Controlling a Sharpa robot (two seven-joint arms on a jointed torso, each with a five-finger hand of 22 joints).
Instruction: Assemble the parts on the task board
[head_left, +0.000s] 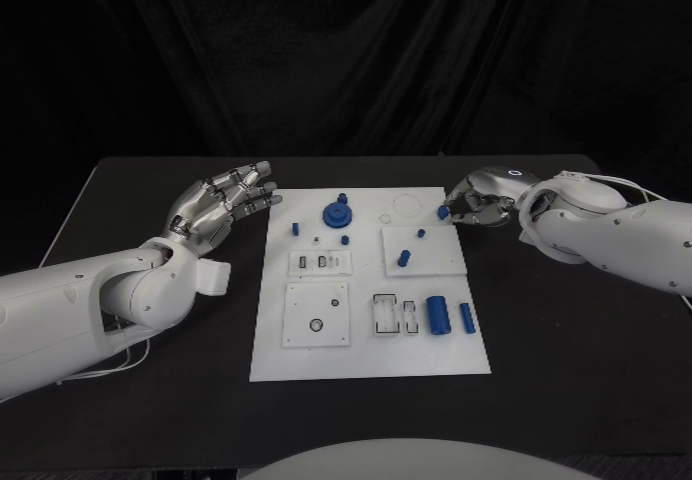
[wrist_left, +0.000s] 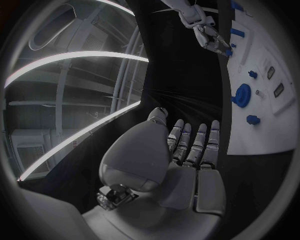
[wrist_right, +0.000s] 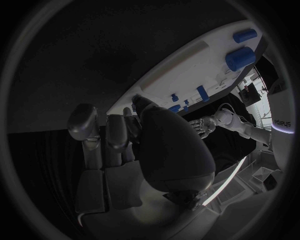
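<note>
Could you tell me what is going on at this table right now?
A two-armed robot is set up to assemble small blue parts on the white task board. At this moment neither hand holds anything. The left hand hovers open beside the board's left far corner, fingers spread. The right hand sits at the board's right far corner with its fingers curled in. The blue gear and two blue cylinders lie untouched on the board.

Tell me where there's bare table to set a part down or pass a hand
Bare table lies right of the board, in front of the right hand, and along the near edge. The board's middle is crowded with parts; the left hand hovers beside its far left corner.
</note>
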